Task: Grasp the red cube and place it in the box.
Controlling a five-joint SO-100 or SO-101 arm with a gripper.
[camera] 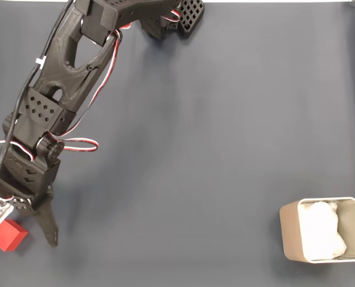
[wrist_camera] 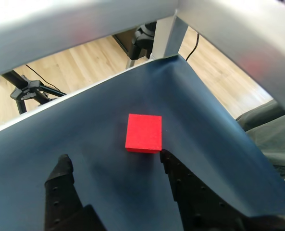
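You're looking at a dark blue-grey surface (camera: pixel 213 149) that carries everything in the fixed view, and in the wrist view you can see it as a cloth sheet whose far edge ends above a pale wooden floor (wrist_camera: pixel 75 60).

Next in size is your black arm (camera: pixel 63 78), which comes in from the top of the fixed view and slants down toward the lower left corner, with red, white and black wires looping off its joints.

The box (camera: pixel 291 230) sits at the lower right of the fixed view, well apart from the arm. It is beige with rounded corners and thin walls, and crumpled white paper (camera: pixel 321 233) lies inside it.

Your tool (wrist_camera: pixel 116 163) is spread: in the wrist view its two black fingers (wrist_camera: pixel 60 183) stand apart at the bottom of the frame with bare cloth between them, and they pinch nothing.

The red cube (wrist_camera: pixel 143 132) rests on the surface just beyond the fingertips, lying toward the right-hand finger; that finger's tip is just beside the cube's near right corner, and you cannot tell whether they touch. In the fixed view the red cube (camera: pixel 8 234) is at the lower left edge, beside the tip of the tool and far across the cloth from the box.
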